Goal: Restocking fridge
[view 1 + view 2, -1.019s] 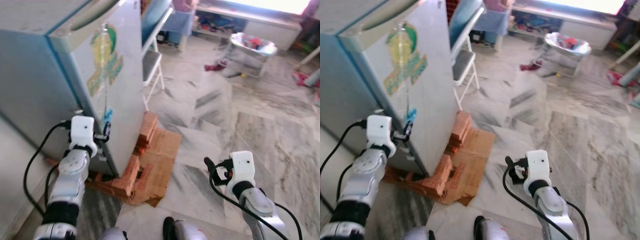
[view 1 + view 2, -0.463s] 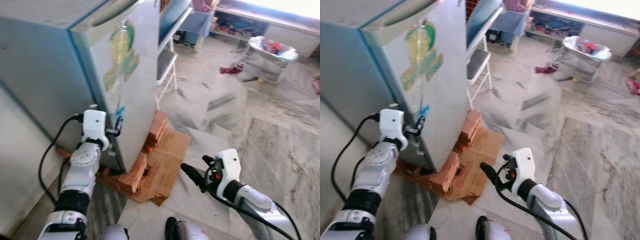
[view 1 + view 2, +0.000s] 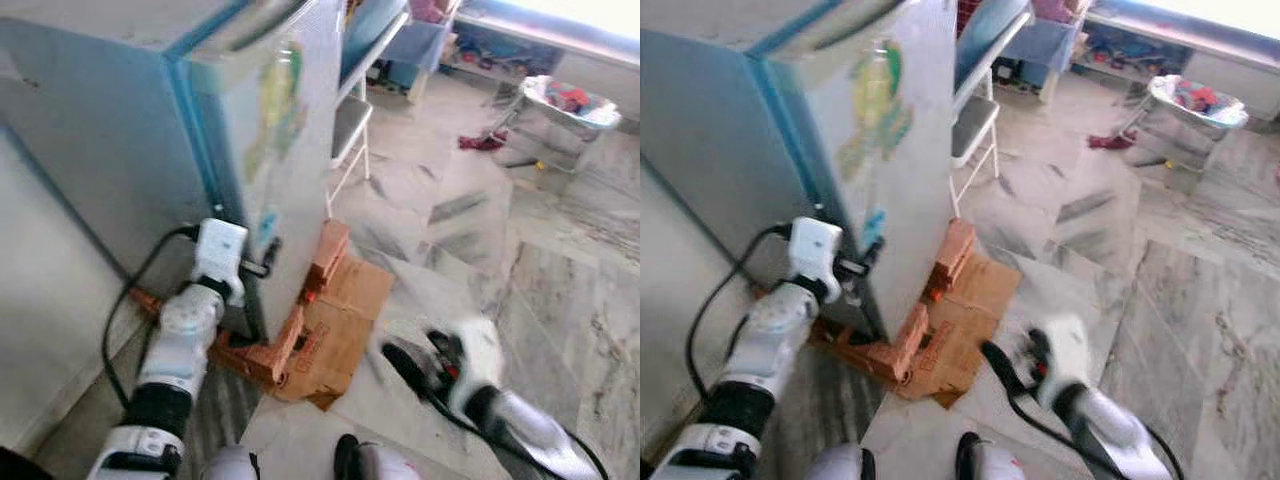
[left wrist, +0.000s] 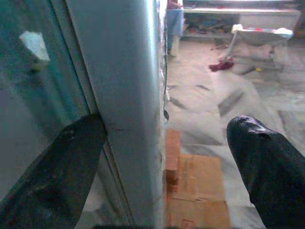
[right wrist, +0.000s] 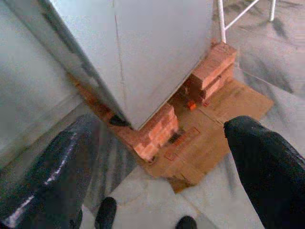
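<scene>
The fridge, pale blue-grey with a faded sticker on its door, is filling the upper left of the frame and is sitting raised on stacks of red bricks over a flattened sheet of cardboard on the marble floor. The left gripper is reaching up against the lower front corner of the fridge, its fingers spread apart and straddling the door's edge, one on each side. The right gripper is hanging low at the lower right of the frame, blurred in the head view, its fingers parted wide and holding nothing, pointing toward the bricks and cardboard. A white folding chair is standing just behind the fridge, and a tub of clothes is sitting at the upper right.
</scene>
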Controlling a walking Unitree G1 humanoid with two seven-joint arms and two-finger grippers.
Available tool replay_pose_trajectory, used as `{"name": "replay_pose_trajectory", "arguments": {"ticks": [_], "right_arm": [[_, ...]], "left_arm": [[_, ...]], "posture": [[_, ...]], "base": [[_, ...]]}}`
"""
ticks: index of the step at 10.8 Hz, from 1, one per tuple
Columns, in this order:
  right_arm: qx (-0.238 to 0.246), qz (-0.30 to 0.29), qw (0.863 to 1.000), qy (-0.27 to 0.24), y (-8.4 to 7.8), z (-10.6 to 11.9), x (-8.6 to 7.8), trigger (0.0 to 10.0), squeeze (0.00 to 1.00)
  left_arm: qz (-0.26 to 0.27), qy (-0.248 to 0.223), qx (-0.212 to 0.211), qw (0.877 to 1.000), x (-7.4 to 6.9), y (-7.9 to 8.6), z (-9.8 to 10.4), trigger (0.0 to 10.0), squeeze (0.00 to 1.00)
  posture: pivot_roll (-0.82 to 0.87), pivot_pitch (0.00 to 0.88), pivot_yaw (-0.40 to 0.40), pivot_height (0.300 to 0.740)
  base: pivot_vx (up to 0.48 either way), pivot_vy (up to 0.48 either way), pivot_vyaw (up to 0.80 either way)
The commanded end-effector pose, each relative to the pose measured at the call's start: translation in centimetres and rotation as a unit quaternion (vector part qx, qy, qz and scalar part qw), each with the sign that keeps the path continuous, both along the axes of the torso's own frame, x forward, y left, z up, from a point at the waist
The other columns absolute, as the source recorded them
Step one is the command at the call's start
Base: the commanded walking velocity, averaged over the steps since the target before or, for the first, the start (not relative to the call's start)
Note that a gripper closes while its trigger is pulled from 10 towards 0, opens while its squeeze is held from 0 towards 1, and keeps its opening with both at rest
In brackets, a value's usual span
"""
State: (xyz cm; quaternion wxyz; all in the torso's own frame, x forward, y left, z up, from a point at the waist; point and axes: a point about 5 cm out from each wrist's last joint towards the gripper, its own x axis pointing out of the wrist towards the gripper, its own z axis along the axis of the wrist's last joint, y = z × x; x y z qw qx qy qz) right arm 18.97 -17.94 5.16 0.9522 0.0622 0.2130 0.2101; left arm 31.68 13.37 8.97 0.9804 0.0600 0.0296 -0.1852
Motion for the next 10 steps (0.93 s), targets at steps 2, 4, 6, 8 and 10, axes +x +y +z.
{"name": "replay_pose_trajectory", "arguments": {"ticks": [2,4,6,8,10], "right_arm": [[-0.005,-0.014,1.0,0.008,-0.9,-1.1,-0.4,10.0,0.0],[-0.004,-0.018,1.0,0.012,-1.4,-2.7,-0.2,10.0,0.0],[-0.006,-0.021,0.999,0.023,-2.0,-4.7,0.0,10.0,0.0],[-0.013,-0.03,0.999,0.027,-2.7,-6.1,0.7,10.0,0.0],[-0.025,-0.047,0.998,0.028,-3.7,-7.2,1.7,10.0,0.0]], "left_arm": [[-0.094,-0.017,-0.023,0.995,-0.6,-3.7,1.1,10.0,0.0],[-0.275,0.027,-0.105,0.955,-3.7,-8.3,2.9,10.0,0.0],[-0.285,0.039,-0.109,0.951,-4.3,-8.1,3.0,10.0,0.0],[-0.168,0.007,-0.07,0.983,-2.7,-5.1,2.1,10.0,0.0],[-0.119,0.008,-0.043,0.992,-3.2,-2.3,2.4,10.0,0.0]], "posture": [[0.06,0.126,-0.039,0.74],[0.07,0.116,-0.037,0.74],[0.08,0.115,-0.042,0.74],[0.08,0.112,-0.044,0.74],[0.09,0.11,-0.043,0.74]], "base": [[0.0,0.0,0.0],[0.0,0.0,0.0],[0.0,0.0,0.0],[0.0,0.0,0.0],[0.0,0.0,0.0]]}}
